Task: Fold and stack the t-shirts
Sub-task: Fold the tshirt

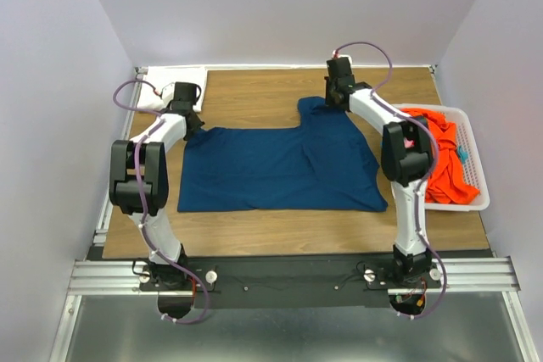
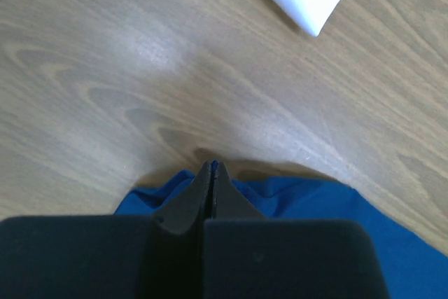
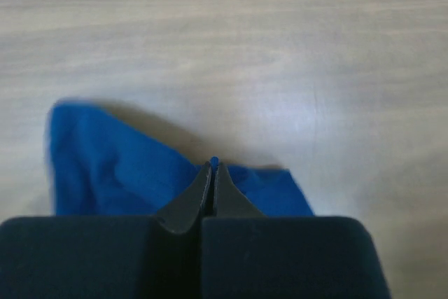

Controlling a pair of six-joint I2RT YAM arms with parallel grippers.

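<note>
With my left claw (image 2: 213, 166) pressed shut on a pinch of blue cloth, a sliver of it showing between the tips, I have the navy t-shirt (image 1: 280, 167) by its far left corner. My right claw (image 3: 213, 166) is closed the same way on the shirt's far edge further right, where a flap of cloth juts toward the back wall.

From both claws the shirt runs back toward my bases. It lies spread flat on the counter (image 1: 254, 95), with its long axis going left to right. Its near edge is well apart from either grip, so I judge the coming fold has to go along the short way, far edge over toward near edge, with both arms travelling together. My right grip sits further back than my left, so the held edge is not square to the counter. That is what I would watch, since the fold line could come out skewed.

Beyond my left claw, at the far left corner of the counter, lies the white t-shirt (image 1: 188, 75), near but not touching the navy one. Off to my right the basket (image 1: 462, 207) holds the orange t-shirt (image 1: 441, 167) and others bunched together, none yet folded.
</note>
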